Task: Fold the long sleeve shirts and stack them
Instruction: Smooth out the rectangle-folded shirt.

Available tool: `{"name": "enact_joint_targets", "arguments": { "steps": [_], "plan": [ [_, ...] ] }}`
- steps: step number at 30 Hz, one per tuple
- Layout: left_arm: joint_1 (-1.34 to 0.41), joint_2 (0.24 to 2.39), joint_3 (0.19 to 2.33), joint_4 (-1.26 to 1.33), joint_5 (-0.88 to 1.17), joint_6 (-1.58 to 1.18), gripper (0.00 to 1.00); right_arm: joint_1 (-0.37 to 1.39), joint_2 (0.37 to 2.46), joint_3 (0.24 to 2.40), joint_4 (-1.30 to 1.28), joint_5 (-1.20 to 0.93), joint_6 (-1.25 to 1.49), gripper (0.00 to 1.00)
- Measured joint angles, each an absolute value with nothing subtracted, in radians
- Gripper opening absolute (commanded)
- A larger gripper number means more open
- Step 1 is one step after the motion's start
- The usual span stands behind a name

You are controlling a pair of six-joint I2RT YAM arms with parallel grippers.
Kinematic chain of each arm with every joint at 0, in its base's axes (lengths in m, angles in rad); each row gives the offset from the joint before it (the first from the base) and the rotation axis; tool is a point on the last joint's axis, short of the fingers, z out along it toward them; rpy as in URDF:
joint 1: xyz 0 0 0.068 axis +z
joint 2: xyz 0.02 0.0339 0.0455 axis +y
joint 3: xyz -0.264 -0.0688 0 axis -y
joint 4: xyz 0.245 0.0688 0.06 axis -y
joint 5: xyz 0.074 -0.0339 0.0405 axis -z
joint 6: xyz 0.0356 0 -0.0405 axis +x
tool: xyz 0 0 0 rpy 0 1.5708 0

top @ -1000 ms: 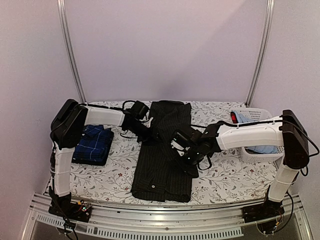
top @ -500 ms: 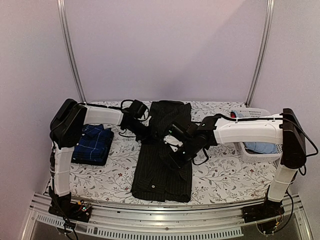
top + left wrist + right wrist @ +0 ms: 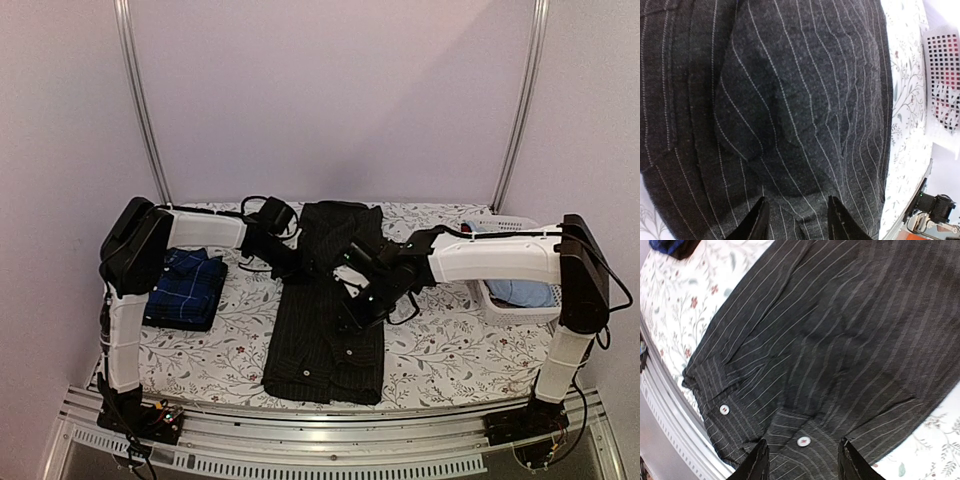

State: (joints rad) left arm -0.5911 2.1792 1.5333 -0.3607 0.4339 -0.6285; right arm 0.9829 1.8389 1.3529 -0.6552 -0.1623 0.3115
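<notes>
The black pinstriped shirt (image 3: 325,340) lies lengthwise down the middle of the table, folded narrow, with its buttons showing in the right wrist view (image 3: 803,441). The navy checked shirt (image 3: 187,290) lies folded at the left, and a corner of it shows in the right wrist view (image 3: 671,245). My left gripper (image 3: 293,270) is open at the black shirt's left edge, its fingers (image 3: 758,222) just over the cloth (image 3: 800,100). My right gripper (image 3: 350,313) is open and empty, low over the shirt's middle (image 3: 840,330).
A white basket (image 3: 520,312) holding light blue cloth and a red thing stands at the right edge; it also shows in the left wrist view (image 3: 942,85). The table has a floral cover (image 3: 440,355). A metal rail (image 3: 330,435) runs along the near edge.
My right gripper has moved slightly left and back over the black shirt. The left arm has barely moved.
</notes>
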Motion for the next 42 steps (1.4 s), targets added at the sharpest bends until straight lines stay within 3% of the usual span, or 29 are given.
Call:
{"name": "enact_joint_targets", "arguments": {
  "steps": [11, 18, 27, 42],
  "plan": [
    [-0.576, 2.205, 1.606, -0.363, 0.331, -0.63, 0.41, 0.777, 1.82, 1.345, -0.431, -0.157, 0.412, 0.43],
    [-0.569, 2.238, 1.642, -0.382, 0.298, -0.635, 0.47, 0.647, 1.946, 1.368, -0.255, -0.24, 0.439, 0.46],
    [-0.563, 2.259, 1.655, -0.384, 0.294, -0.637, 0.44, 0.495, 2.119, 1.498, -0.114, -0.392, 0.471, 0.46],
    [-0.56, 2.293, 1.7, -0.382, 0.305, -0.641, 0.08, 0.469, 2.279, 1.631, -0.082, -0.487, 0.482, 0.47]
  ]
}}
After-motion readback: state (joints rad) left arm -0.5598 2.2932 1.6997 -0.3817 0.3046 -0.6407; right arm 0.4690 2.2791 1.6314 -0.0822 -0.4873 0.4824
